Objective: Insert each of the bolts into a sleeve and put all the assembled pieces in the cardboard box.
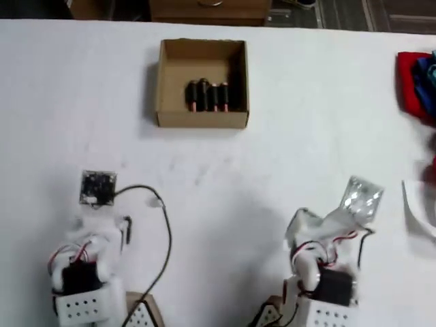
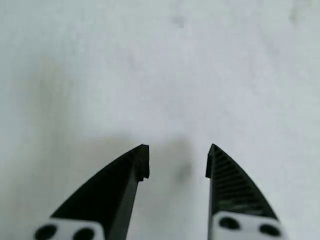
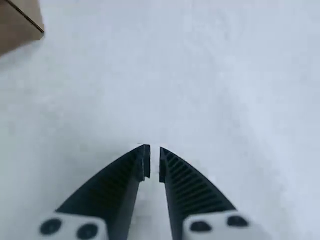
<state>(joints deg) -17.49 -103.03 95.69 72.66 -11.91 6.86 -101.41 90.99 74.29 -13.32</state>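
the cardboard box [image 1: 201, 120] sits on the white tabletop [image 1: 286, 157], near the far edge and well apart from both arms. inside it four black sleeves [image 1: 203, 90] lie side by side, touching each other. each one has a bolt in it, and the copper-coloured ends of the bolts [image 1: 216, 107] stick out toward the arms. the pieces lie in the middle and right part of the box.

the left arm [image 1: 82, 279] is at the near edge of the tabletop, on the left side. a black wire [image 1: 165, 235] curls away from it over the tabletop. the left hand [image 2: 177, 161] is open. its two dark fingers [image 2: 120, 195] are spread apart, and the white tabletop shows in the gap between them.

the right arm [image 1: 323, 283] is at the near edge on the right side. the right hand [image 3: 154, 162] is almost closed. its fingers [image 3: 187, 190] are just beside each other, with only a thin slit between the tips. it points down at the tabletop, and a corner of the cardboard box shows well apart from it.

a red and blue cloth [image 1: 414, 85] lies at the right edge of the tabletop.
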